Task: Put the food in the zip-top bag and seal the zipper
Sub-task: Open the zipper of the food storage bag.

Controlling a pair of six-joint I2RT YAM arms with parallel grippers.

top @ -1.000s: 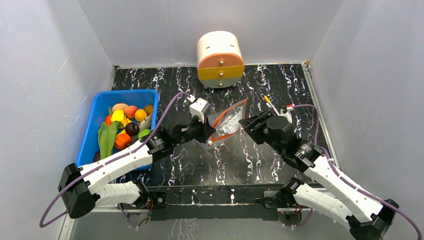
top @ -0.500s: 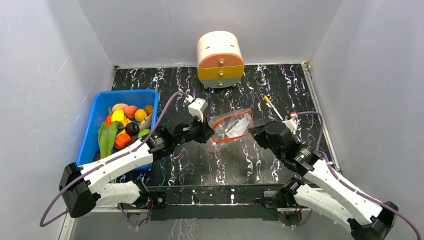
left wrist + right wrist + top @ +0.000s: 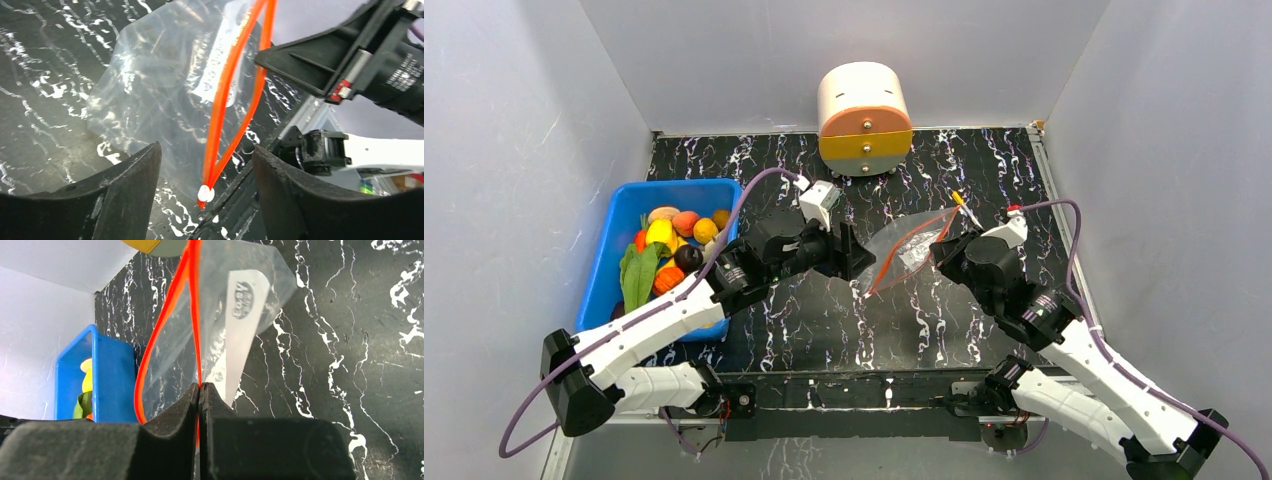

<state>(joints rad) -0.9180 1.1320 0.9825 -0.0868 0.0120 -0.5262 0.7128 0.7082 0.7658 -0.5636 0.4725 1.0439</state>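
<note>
Right gripper [image 3: 200,388] pinches the zip-top bag [image 3: 220,290] by its red-orange zipper [image 3: 196,315]. Left gripper [image 3: 206,150] gapes just beside the bag, holding nothing.

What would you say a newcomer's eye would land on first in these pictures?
The clear zip-top bag mid-table, its red-orange zipper pinched in the shut right gripper, while the left gripper hangs open beside it. Next, the colourful food heaped in the blue bin at the left.
</note>
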